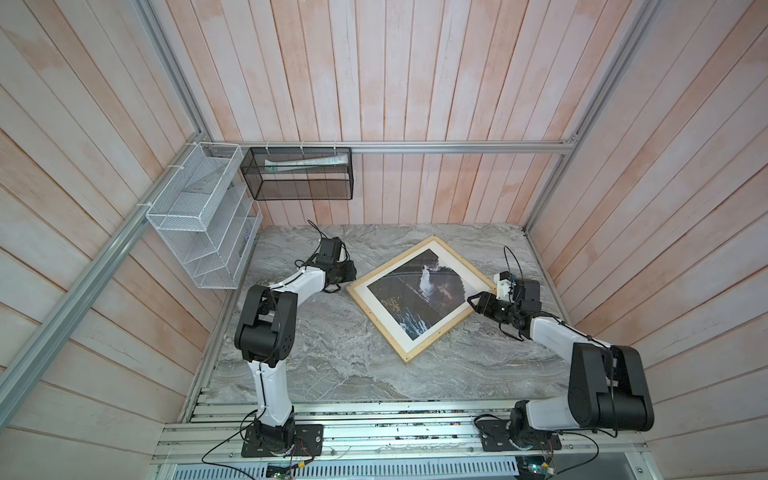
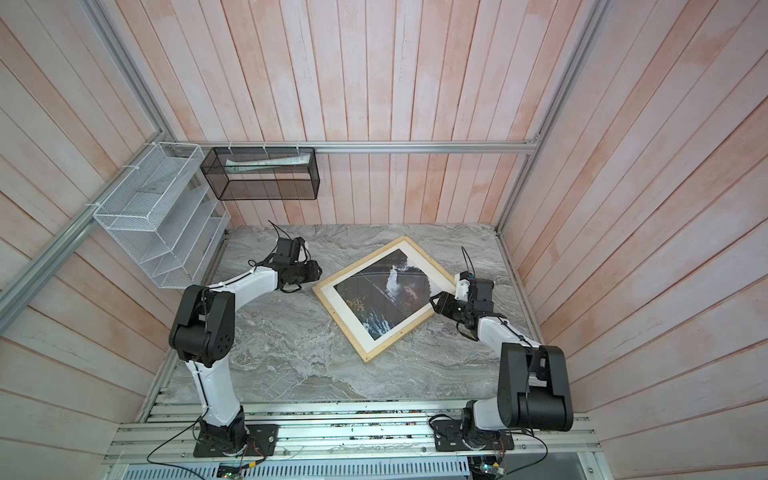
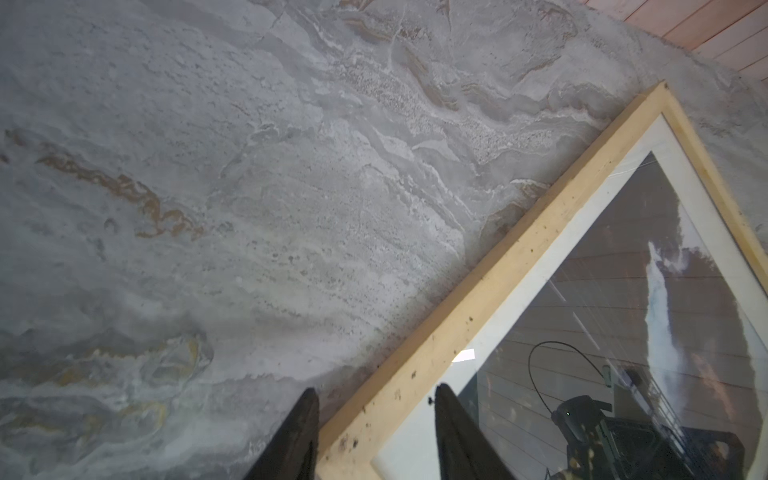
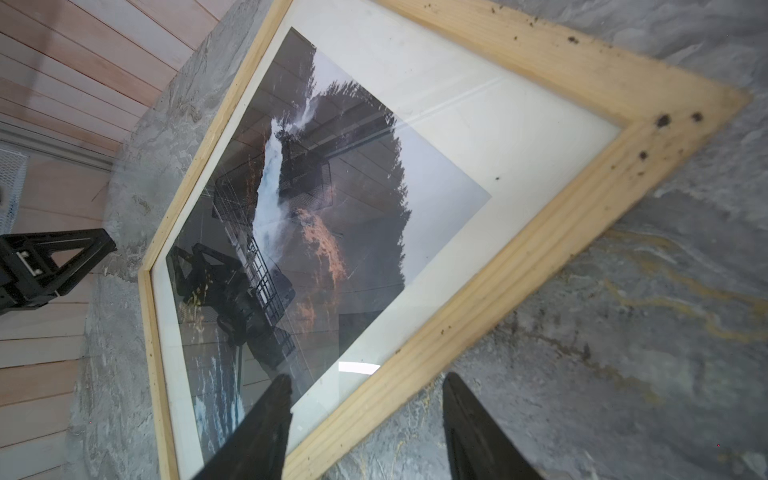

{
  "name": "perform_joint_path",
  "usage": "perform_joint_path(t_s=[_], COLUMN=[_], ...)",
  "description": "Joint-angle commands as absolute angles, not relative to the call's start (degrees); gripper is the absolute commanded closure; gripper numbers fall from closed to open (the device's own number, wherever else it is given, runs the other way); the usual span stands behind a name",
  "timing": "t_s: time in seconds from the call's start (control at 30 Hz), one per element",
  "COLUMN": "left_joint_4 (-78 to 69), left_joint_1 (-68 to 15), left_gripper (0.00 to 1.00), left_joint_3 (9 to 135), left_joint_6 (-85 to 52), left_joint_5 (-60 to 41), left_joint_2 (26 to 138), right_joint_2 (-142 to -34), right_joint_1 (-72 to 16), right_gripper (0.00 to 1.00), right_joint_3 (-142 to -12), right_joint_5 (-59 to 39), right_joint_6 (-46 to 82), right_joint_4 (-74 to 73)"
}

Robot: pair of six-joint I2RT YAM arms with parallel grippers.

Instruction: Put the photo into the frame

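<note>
The frame (image 1: 376,325) (image 2: 340,326) lies flat on the marble table, turned like a diamond, pane up. The photo (image 1: 424,291) (image 2: 388,293) sits inside it behind the pane, its waterfall picture and white border showing. My left gripper (image 1: 348,279) (image 2: 315,276) is at the frame's left corner. In the left wrist view it (image 3: 376,390) stands open, its fingers either side of the wooden rail (image 3: 519,257). My right gripper (image 1: 471,298) (image 2: 434,300) is at the frame's right edge, also open (image 4: 367,376) astride the rail (image 4: 536,249), gripping nothing.
A white wire rack (image 1: 203,216) and a black mesh basket (image 1: 299,174) hang on the walls at the back left. Wooden walls enclose the table (image 1: 332,353) on three sides. An aluminium rail (image 1: 374,419) carrying both arm bases runs along the front.
</note>
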State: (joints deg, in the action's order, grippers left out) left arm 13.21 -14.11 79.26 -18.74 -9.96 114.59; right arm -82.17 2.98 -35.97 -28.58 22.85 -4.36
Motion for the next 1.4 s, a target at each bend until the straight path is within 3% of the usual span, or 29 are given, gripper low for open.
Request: perform_joint_path(t_s=[0.0,0.83,1.37], left_joint_4=[11.84,9.85,5.09], left_joint_1=[-13.89,-13.89,-15.95], left_gripper=[0.53,0.54,0.55], left_joint_3=[82.26,78.30,60.97], left_joint_6=[-15.49,-18.84,-24.45], left_joint_5=[-15.33,-21.60,-22.95], left_joint_2=[117.86,119.95,109.24], right_joint_2=[-83.44,-90.47,-95.74], right_joint_1=[3.69,3.69,2.47], right_gripper=[0.40,0.40,0.40], right_joint_3=[-34.63,-36.36,-40.11], right_joint_5=[-31.66,-33.65,-37.85], right_joint_6=[22.32,24.08,25.22], right_joint_4=[-5.80,-6.86,-9.99])
